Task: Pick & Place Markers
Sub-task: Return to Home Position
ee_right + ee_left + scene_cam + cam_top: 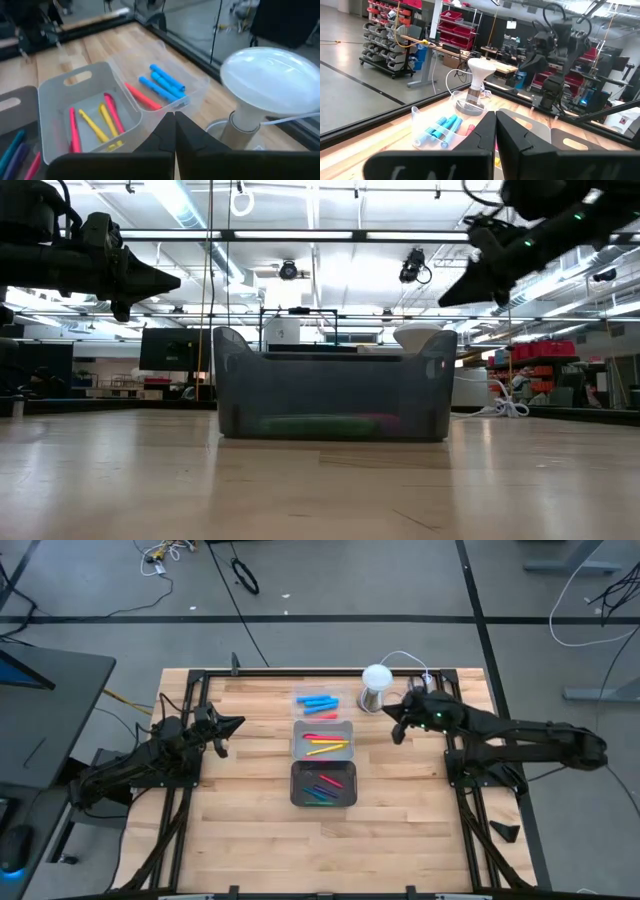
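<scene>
Seen from above, the transparent bin (337, 693) is the far one of three containers lined up down the table's middle. It holds the blue markers (316, 700) and one red marker (322, 715). The grey tray (296, 740) just on the bin's near side holds yellow and pink markers (325, 745), and the dark tray (294, 785) past that holds mixed markers (322, 788). The left gripper (236, 725) hangs well apart from the bin on its own arm's side. The right gripper (397, 730) hangs nearer on the other side, close to the white-domed cylinder (376, 678) that stands just beside the bin. In the low view both grippers ride high above the table, and the dark tray hides the bin behind it. The left wrist view shows that arm's jaws pressed together on nothing, aimed toward the bin and its blue markers. The right wrist view shows the same, jaws closed and empty, looking down over the bin with the dome close alongside. The likeliest trouble in pulling back to rest lies on the right. If that arm swings sideways before it lifts, it could clip the dome or catch the cable (295, 118). Either could tip the cylinder into the light bin and scatter the sorted markers. The left arm has open table around it and little to hit.
</scene>
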Robot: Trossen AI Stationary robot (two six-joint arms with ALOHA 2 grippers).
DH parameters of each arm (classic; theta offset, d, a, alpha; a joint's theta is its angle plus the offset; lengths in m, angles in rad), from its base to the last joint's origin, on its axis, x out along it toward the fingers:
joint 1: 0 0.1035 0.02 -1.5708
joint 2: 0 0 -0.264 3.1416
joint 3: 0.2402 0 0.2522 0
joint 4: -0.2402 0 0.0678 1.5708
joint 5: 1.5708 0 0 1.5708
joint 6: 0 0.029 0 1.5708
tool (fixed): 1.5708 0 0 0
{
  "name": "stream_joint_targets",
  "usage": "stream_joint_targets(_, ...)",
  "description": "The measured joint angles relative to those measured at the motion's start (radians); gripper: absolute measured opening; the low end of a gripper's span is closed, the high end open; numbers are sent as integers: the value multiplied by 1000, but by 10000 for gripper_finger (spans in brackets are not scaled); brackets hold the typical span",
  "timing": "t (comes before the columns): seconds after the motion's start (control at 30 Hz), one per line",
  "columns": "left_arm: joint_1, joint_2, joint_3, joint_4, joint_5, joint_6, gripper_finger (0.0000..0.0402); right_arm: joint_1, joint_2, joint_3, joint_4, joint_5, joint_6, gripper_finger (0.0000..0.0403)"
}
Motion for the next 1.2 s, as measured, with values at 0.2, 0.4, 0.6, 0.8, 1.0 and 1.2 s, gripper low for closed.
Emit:
stream_joint_targets(0.2, 0, 0, 0, 0, 0, 0, 14, -29, -151, -178, 134, -1, 1, 3)
stream_joint_targets(0.4, 0, 0, 0, 0, 0, 0, 14, -41, -266, -296, 173, -1, 1, 8)
stream_joint_targets(0.6, 0, 0, 0, 0, 0, 0, 14, -90, -360, -382, 181, -1, 2, 3)
stream_joint_targets(0.8, 0, 0, 0, 0, 0, 0, 14, -155, -449, -438, 190, -1, 14, 7)
stream_joint_targets(1.0, 0, 0, 0, 0, 0, 0, 14, -189, -548, -488, 190, -1, 26, 8)
stream_joint_targets(1.2, 0, 0, 0, 0, 0, 0, 14, -203, -615, -497, 141, -9, 63, 8)
